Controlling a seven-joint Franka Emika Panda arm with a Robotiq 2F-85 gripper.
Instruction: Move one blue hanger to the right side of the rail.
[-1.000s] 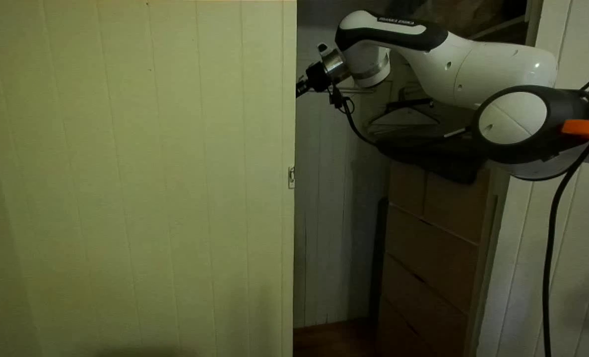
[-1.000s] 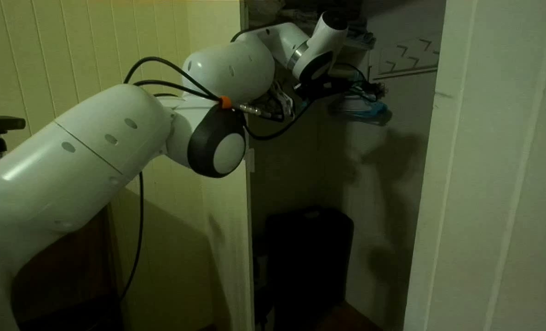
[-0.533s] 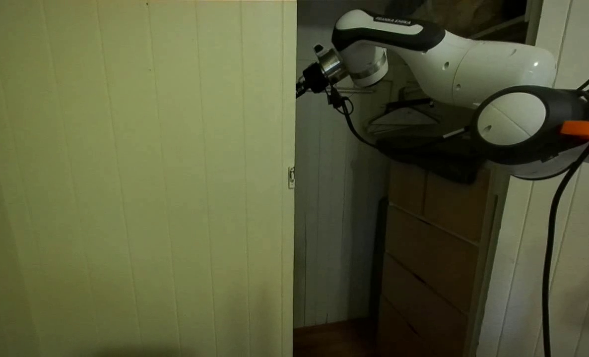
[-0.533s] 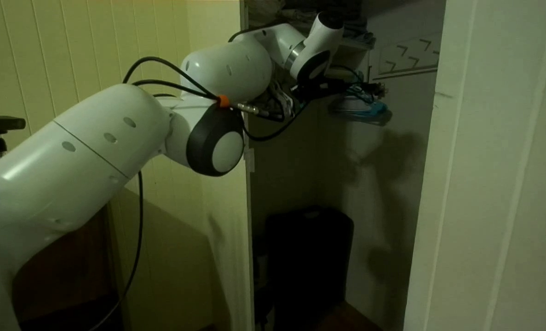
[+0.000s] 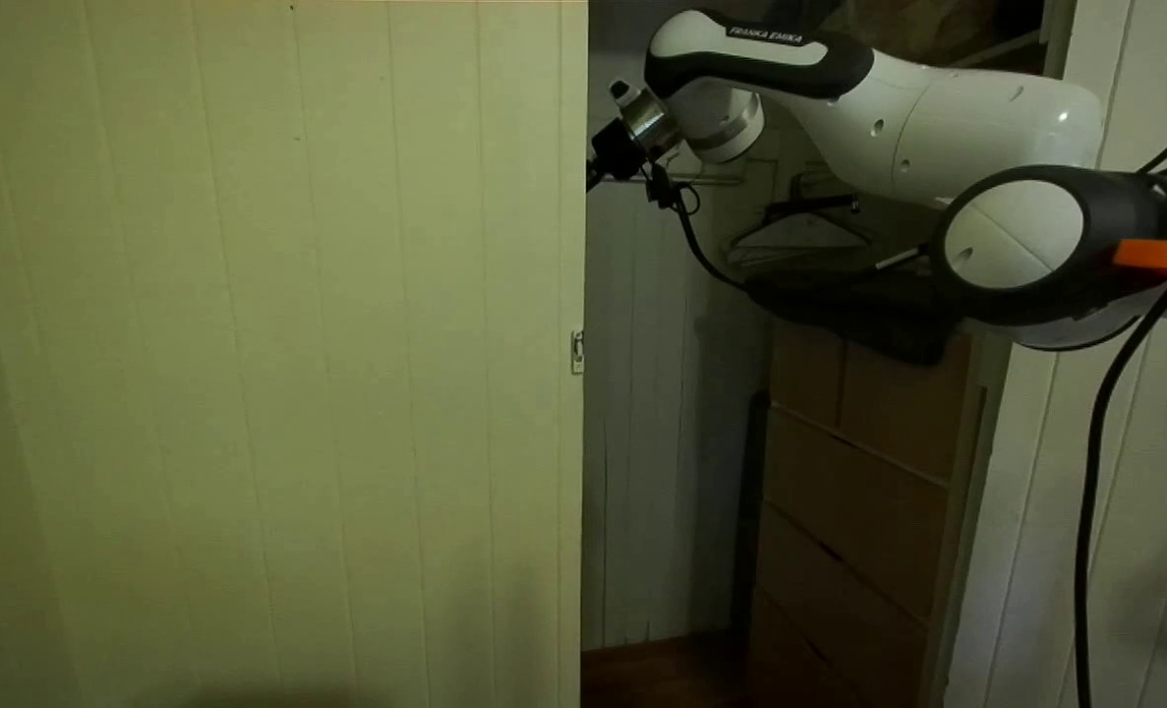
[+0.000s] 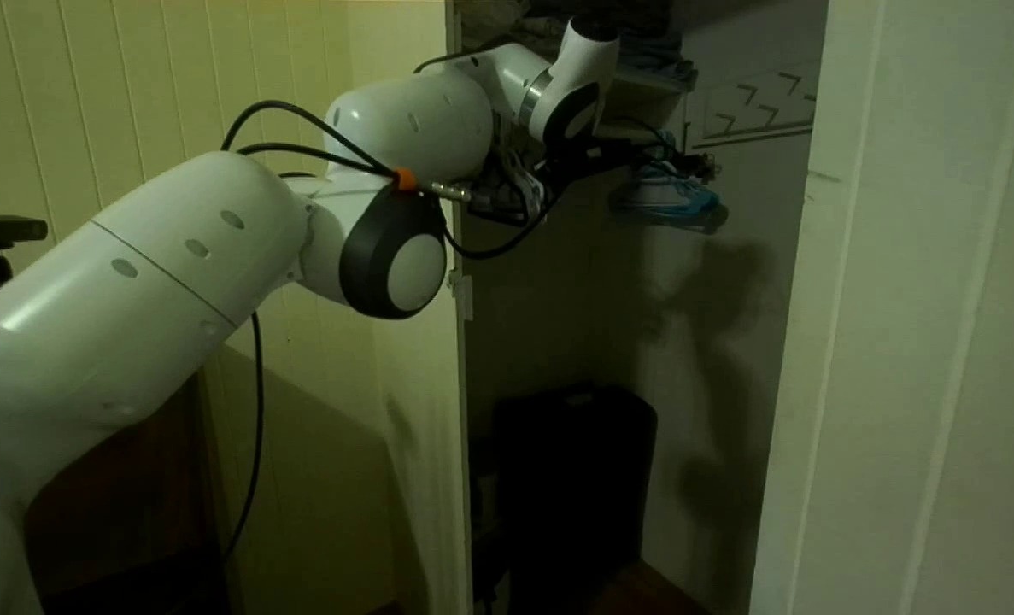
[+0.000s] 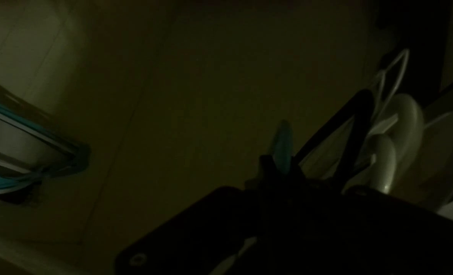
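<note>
In the wrist view my gripper (image 7: 281, 168) is closed on a blue hanger (image 7: 283, 147); its light-blue end sticks out between the fingertips, and the rest is hidden by the dark fingers. More blue hangers (image 7: 64, 168) hang at the left of the wrist view, apart from the gripper. Blue hangers (image 6: 686, 202) also show in an exterior view, to the right of the gripper. The rail (image 5: 716, 180) shows as a slim pale bar behind the wrist in an exterior view. There the gripper (image 5: 595, 177) is mostly hidden behind the door panel.
Black (image 7: 358, 110) and white hangers (image 7: 405, 118) hang close on the gripper's right in the wrist view. A door panel (image 5: 347, 344) covers the closet's left part. A drawer unit (image 5: 848, 492) stands below dark cloth (image 5: 858, 305). A shelf (image 6: 652, 81) lies above; a black suitcase (image 6: 575, 487) stands below.
The arm and wrist have moved a little up and to the left in both exterior views. A pale hook on the rail now shows beside the wrist. The blue hanger group stays about where it was.
</note>
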